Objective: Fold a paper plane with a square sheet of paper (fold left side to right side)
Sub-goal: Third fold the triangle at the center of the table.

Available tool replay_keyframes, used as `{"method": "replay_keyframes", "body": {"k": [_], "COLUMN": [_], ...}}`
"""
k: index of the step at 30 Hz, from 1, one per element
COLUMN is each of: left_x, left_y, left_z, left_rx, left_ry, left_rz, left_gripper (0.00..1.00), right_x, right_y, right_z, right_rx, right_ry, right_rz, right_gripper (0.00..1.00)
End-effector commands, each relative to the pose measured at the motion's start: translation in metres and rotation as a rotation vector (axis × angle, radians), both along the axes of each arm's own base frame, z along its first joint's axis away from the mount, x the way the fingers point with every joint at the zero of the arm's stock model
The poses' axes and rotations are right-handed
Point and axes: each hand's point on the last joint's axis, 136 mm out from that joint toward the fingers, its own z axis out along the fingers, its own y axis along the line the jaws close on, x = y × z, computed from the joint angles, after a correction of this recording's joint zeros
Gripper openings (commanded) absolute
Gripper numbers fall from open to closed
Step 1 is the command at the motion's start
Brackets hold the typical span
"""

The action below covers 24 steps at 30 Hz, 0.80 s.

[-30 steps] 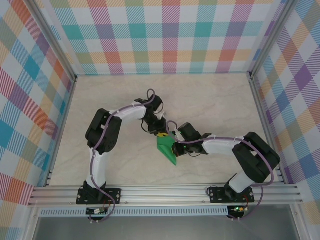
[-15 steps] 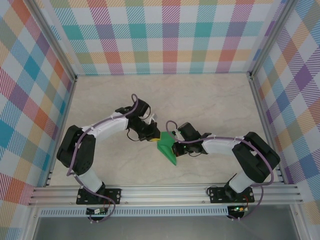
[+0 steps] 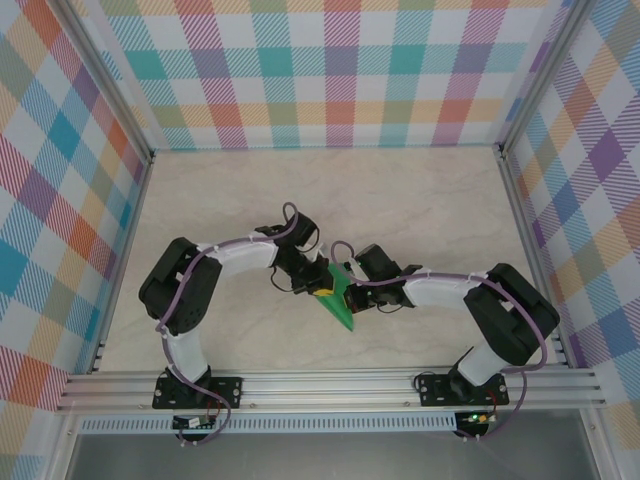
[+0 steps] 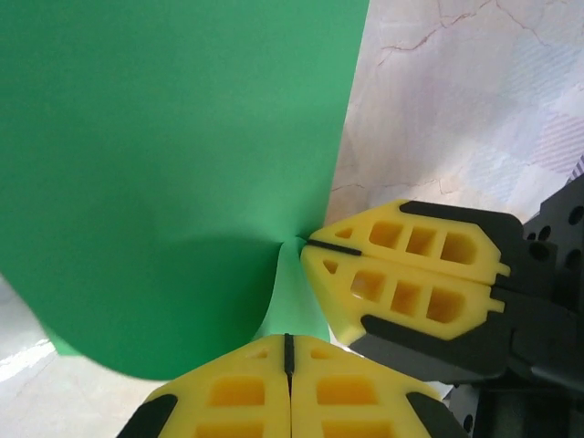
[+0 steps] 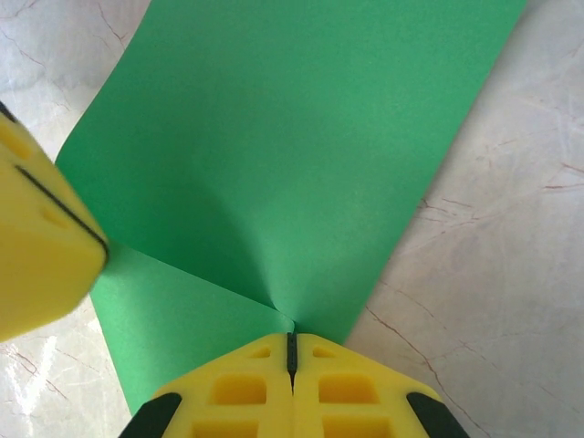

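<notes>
The paper plane is plain bright green paper folded into 1 slim, pointed dart. It sits near the middle of the worktop, tip toward the near edge and wide end farther away. Its layers pucker where the right pincer pinches its edge.

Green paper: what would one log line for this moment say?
green paper folded; left hand shut, empty; right hand shut on it

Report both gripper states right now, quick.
Left gripper: shut, holding nothing.
Right gripper: shut, pinching the green paper.
</notes>
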Motion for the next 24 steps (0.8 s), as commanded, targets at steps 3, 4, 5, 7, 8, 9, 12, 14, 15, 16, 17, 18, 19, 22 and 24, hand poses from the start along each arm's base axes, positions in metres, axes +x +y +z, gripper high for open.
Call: {"method": "replay_keyframes", "body": {"k": [3, 4, 5, 7, 8, 9, 12, 14, 15, 16, 17, 18, 19, 22, 24], "left_x": [0.004, 0.004, 0.003, 0.002, 0.001, 0.000, -0.004, -0.005, -0.005, -0.006, -0.006, -0.006, -0.006, -0.005, -0.004], "left_y": [-0.010, -0.010, -0.009, -0.008, -0.006, -0.005, 0.000, 0.003, 0.004, 0.005, 0.006, 0.007, 0.007, 0.008, 0.007], "left_z": [-0.004, -0.006, -0.008, -0.011, -0.013, -0.014, -0.019, -0.023, -0.025, -0.027, -0.029, -0.031, -0.032, -0.036, -0.037], "left_rx": [-0.025, -0.023, -0.018, -0.009, -0.002, 0.006, 0.029, 0.042, 0.049, 0.056, 0.064, 0.067, 0.069, 0.080, 0.083], "left_ry": [-0.006, -0.004, -0.001, 0.002, 0.004, 0.006, 0.009, 0.009, 0.009, 0.008, 0.010, 0.010, 0.011, 0.007, 0.008], "left_rz": [0.004, 0.004, 0.004, 0.003, 0.003, 0.001, -0.004, -0.006, -0.006, -0.009, -0.009, -0.010, -0.010, -0.010, -0.011], "left_gripper": [0.05, 0.05, 0.05, 0.05, 0.05, 0.05, 0.05, 0.05, 0.05, 0.05, 0.04, 0.04, 0.04, 0.04, 0.04], "right_x": [-0.013, -0.012, -0.012, -0.013, -0.012, -0.012, -0.012, -0.012, -0.012, -0.012, -0.012, -0.012, -0.012, -0.011, -0.012], "right_y": [-0.017, -0.017, -0.018, -0.018, -0.019, -0.019, -0.021, -0.021, -0.020, -0.021, -0.021, -0.021, -0.021, -0.020, -0.021], "right_z": [-0.019, -0.019, -0.019, -0.019, -0.018, -0.018, -0.020, -0.019, -0.018, -0.018, -0.018, -0.018, -0.017, -0.015, -0.015], "right_rx": [-0.090, -0.090, -0.092, -0.095, -0.095, -0.098, -0.106, -0.104, -0.103, -0.103, -0.104, -0.103, -0.102, -0.099, -0.100], "right_ry": [0.066, 0.065, 0.063, 0.063, 0.060, 0.059, 0.062, 0.061, 0.058, 0.059, 0.058, 0.058, 0.056, 0.052, 0.053], "right_rz": [-0.003, -0.004, -0.003, -0.003, -0.007, -0.008, -0.011, -0.012, -0.011, -0.013, -0.014, -0.015, -0.013, -0.013, -0.014], "right_gripper": [0.00, 0.00, 0.00, 0.00, 0.00, 0.00, 0.00, 0.00, 0.00, 0.00, 0.00, 0.00, 0.00, 0.00, 0.00]}}
